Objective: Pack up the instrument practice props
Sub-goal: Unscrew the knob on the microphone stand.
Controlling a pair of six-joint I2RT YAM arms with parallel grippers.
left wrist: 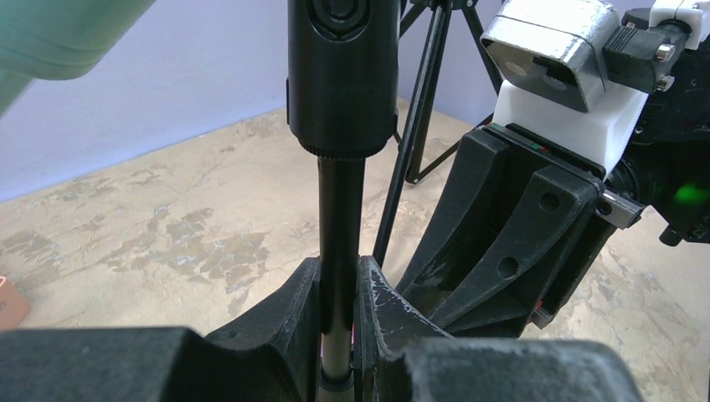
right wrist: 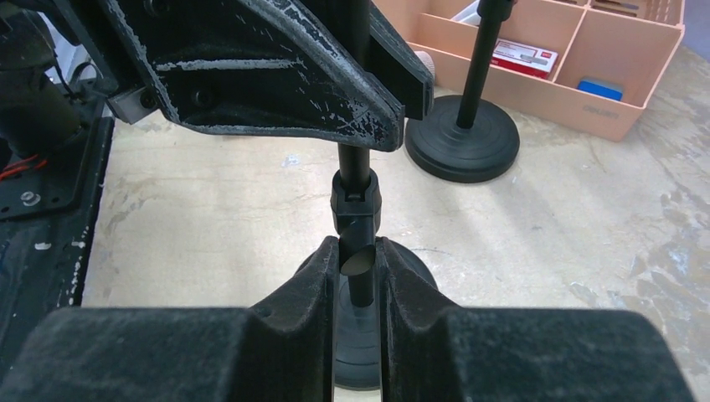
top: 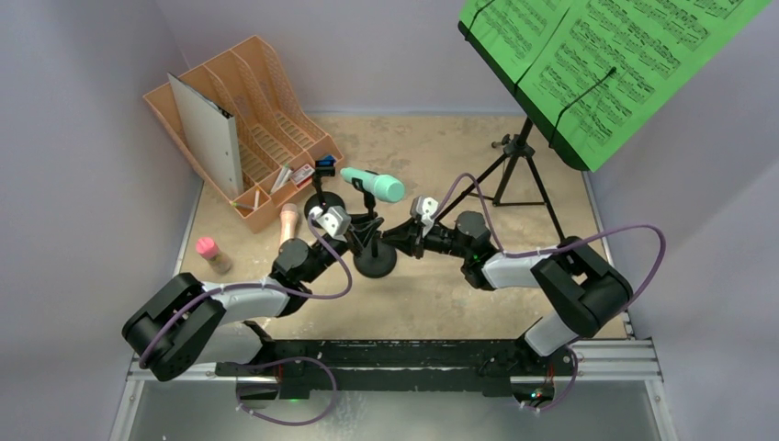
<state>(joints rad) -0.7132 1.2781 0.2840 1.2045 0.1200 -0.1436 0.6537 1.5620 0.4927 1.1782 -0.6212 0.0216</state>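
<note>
Fingers of both arms meet on one clip pole (left wrist: 340, 213) standing upright near the middle of the table (top: 441, 294). The left gripper (left wrist: 339, 285) is clenched on the thin shaft just under the thick black holder at the top. The right gripper (right wrist: 357, 260) comes in from the opposite side and pinches the same shaft lower down, below a small collar and well above the round base. From where I stand the two sets of jaws nearly touch, one stacked over the other.

Just behind it stands the second clip pole (top: 322, 188), apart from both arms, its base close to the front of the orange file rack (top: 253, 96). A grey binder (top: 208, 129) stands in one of the rack's slots. The teal microphone (top: 373, 185) sits up near the tops of the poles, lying roughly level; I cannot tell which clip, if either, carries it. The pink microphone (top: 210, 251) lies on the table just left of the poles, near the front of the file rack.

At the back right the black tripod (top: 520, 170) stands on spread legs. Its music desk (top: 514, 78) tilts overhead, with the green sheet-music pages (top: 606, 55) spread across it under thin black wire holders.
</note>
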